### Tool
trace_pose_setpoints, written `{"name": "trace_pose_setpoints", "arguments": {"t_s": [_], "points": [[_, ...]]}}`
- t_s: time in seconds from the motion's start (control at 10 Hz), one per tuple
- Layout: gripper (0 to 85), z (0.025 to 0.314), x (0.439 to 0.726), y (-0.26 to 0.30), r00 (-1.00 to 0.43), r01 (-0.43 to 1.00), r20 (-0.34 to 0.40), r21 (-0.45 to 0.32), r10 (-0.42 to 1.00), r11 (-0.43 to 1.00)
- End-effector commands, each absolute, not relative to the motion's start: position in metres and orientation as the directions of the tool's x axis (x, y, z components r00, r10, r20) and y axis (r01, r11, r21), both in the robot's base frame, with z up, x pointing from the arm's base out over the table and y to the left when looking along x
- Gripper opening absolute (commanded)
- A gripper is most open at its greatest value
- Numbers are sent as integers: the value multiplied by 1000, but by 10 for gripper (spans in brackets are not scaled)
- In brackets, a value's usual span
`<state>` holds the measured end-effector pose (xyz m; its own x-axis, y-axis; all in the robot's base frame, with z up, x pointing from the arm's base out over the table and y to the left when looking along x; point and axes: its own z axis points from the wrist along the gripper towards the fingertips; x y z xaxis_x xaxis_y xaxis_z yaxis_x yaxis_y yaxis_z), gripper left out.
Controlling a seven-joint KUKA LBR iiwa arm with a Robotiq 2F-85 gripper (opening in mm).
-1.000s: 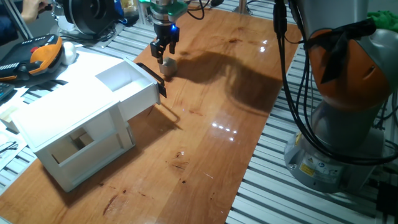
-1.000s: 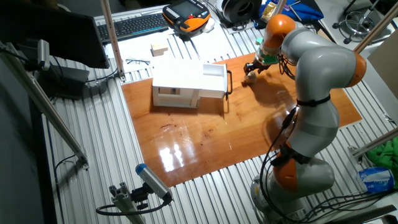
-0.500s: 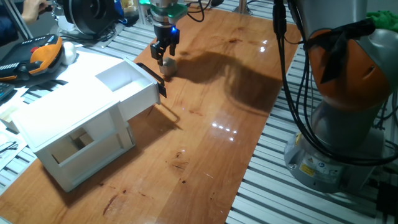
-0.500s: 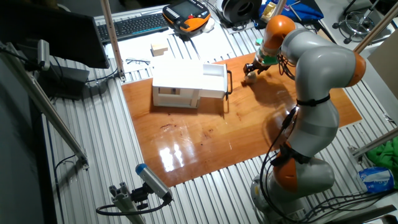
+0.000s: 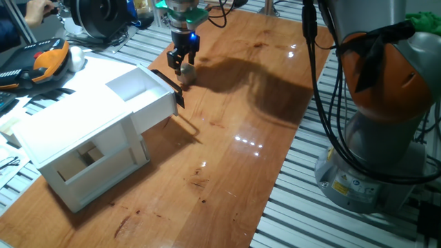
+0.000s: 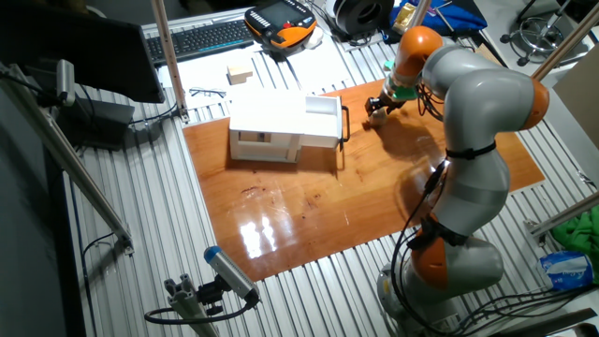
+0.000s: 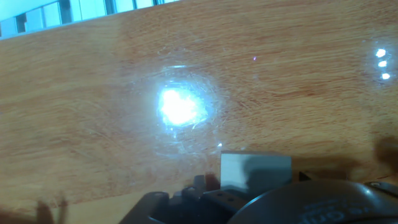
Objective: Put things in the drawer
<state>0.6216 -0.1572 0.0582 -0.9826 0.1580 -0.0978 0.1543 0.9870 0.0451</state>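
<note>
One cube [image 5: 187,73] on the wooden worktop [image 5: 275,89], just off the front of the drawer [image 5: 148,96], near its black bar handle [image 5: 169,84]. Cube is outside the drawer, sitting flat on the wood.

Gripper [image 5: 181,63] sits directly over the cube, fingers pointing down. Fingertips are low around the cube's top; from the fixed views I can't tell whether the fingers are clenched on it or loose. In the other fixed view the gripper [image 6: 378,109] and cube [image 6: 377,117] overlap, too small to resolve contact.

Hand view: pale cube [image 7: 255,172] at the bottom centre, partly behind the dark gripper body, worktop [image 7: 93,124] with a bright light glare spot above it. Fingers not distinguishable there, so no help on grip state.

Drawer is pulled out of the white cabinet [image 5: 76,148], tray open on top. Cabinet's lower compartment is open at the front, something pale inside, unclear what.

Orange-and-black pendant [image 5: 43,60] on the metal frame behind the cabinet.
</note>
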Motion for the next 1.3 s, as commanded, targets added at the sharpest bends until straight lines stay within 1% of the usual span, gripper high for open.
{"name": "trace_pose_setpoints", "arguments": {"t_s": [0.0,0.1,0.2,0.5,0.8,1.0,1.2], "points": [[680,58,622,-157,-983,156,-95,45,160,987],[680,58,622,-157,-983,154,-93,43,158,987],[510,58,622,-157,-983,154,-91,43,158,987],[510,57,622,-156,-984,152,-89,39,154,988],[0,58,623,-155,-987,136,-81,41,139,990],[0,63,624,-152,-986,138,-88,37,141,990],[0,85,629,-146,-986,141,-89,21,142,990]]}}
